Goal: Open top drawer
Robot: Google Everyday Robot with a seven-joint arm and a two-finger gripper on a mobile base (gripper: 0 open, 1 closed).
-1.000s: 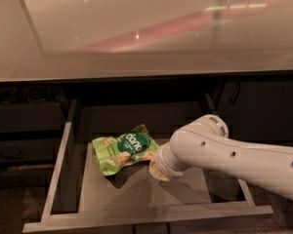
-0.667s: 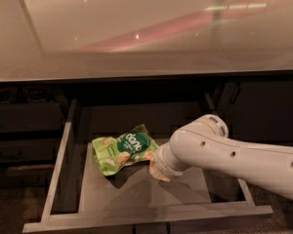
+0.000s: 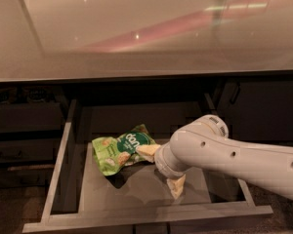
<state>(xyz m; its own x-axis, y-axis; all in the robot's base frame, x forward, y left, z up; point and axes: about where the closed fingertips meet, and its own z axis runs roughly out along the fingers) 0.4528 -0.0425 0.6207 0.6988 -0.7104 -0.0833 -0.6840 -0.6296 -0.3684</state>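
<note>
While the pale, glossy desk (image 3: 136,28) spans the far side, the cabinet fronts beneath it are dark. Far left: narrower dark drawers (image 3: 24,150), fronts flush, shut. Centre: top drawer (image 3: 56,174) stands pulled out toward the near side, with its pale grey rim, sides and grey floor exposed. A crumpled green snack bag (image 3: 118,152) lies on the drawer floor, left of centre. The gripper (image 3: 158,172) is inside the drawer, just right of the bag. Jaws spread apart, nothing between them. The upper finger (image 3: 147,150) touches the bag's right edge; the other points toward the near rim. The white arm (image 3: 234,160) enters from the right, crossing over the drawer's right side.
</note>
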